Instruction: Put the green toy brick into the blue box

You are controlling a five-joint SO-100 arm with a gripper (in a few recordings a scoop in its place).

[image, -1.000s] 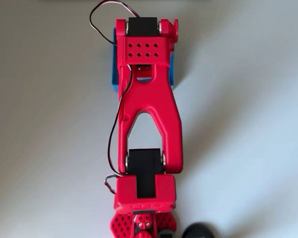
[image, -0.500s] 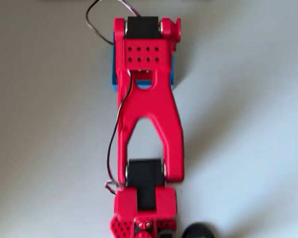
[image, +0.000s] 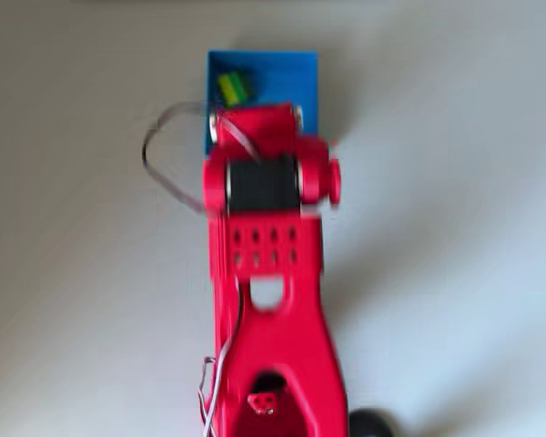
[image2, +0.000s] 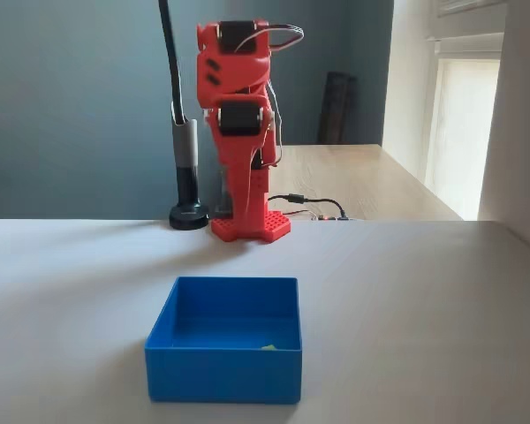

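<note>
Blue plastic, bright and thin-walled, makes up the square blue box [image2: 223,349] that stands nearest in the fixed view on a pale, matte grey-white table [image2: 406,300]. Inside the blue box lies the green toy brick [image: 234,87], a small lime-green studded piece; from overhead it sits in the upper left corner of the box, and the fixed view shows a sliver of it [image2: 267,347] on the floor of the box behind the near wall. Beyond the blue box, well apart from it, a red plastic robot arm [image2: 240,132] stands folded upright on its perforated base. Whether its gripper is apart or together cannot be told. Just left of the arm rises a black lamp-like pole on a round black foot [image2: 188,215]. Farther back lie a light wooden desk [image2: 353,177], a dull blue-grey wall [image2: 71,106] and, at right, a bright window [image2: 464,132].
</note>
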